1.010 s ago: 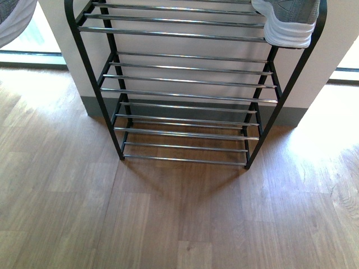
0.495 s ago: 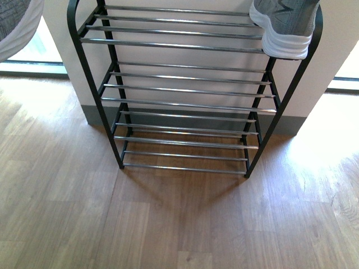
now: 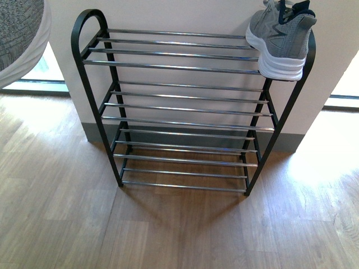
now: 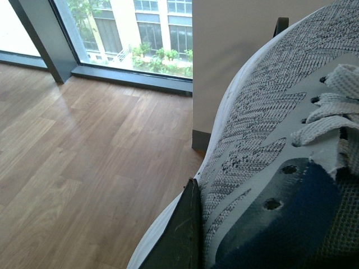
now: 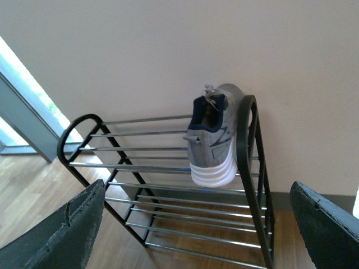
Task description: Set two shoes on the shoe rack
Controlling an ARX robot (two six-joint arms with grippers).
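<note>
- Wood floor lies bare in front of the rack, which stands against a pale wall with a window on each side.
- One sneaker sits on the top tier at the right end. Its toe points to the wall and its heel hangs a little over the front rod, close to the right arch.
- The other sneaker is in the air, up and to the left of the rack, well apart from it.
- A dark finger of the left gripper presses on this sneaker's side, so I judge the jaws are clamped on it. The opposing finger is hidden.
- The right gripper hangs in front of the rack with its jaws spread wide and nothing between them.
- The step in hand looks like carrying the held sneaker across to the top tier.
- To do it well, bring it in above the left arch rather than through it, and keep the sole level.
- Set the sole across at least two rods, toe towards the wall, so it cannot tip between them.
- Most of the top tier left of the racked sneaker is free, so there is room to land without nudging that one.
- Watch the front rod: a heel set too far out could slide off to the floor.
- The wall behind limits how far in the toe can go.
</note>
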